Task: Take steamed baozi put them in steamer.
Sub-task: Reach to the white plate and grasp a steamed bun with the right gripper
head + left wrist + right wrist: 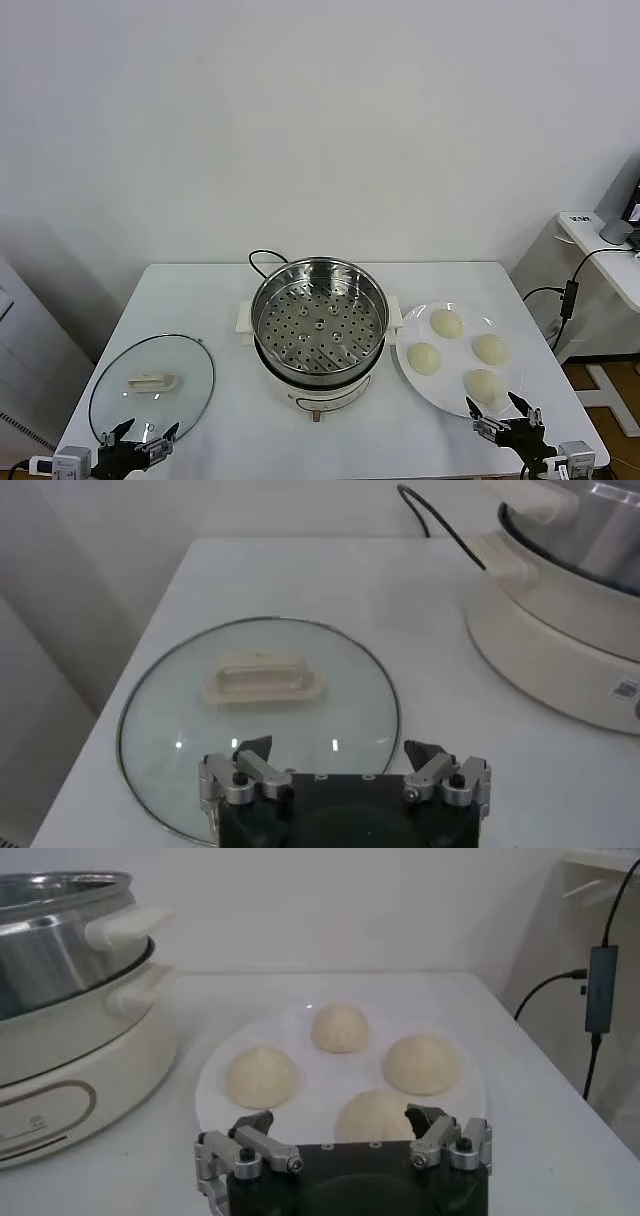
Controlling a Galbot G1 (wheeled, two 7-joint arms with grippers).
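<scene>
Lid (152,384) is parked off to the left so the steamer (319,330) sits open mid-table, tray bare. All four baozi (446,323) wait on the plate (408,368) just beside it. Right end effector (502,418) hovers near the plate's front edge, spread wide and empty; left end effector (138,435) likewise over the lid.

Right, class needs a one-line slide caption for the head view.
Four buns wait on a plate beside the open steamer; lid lies on the table.

wall (320,120): plain white | table (200,300): white | side desk (600,250): right
</scene>
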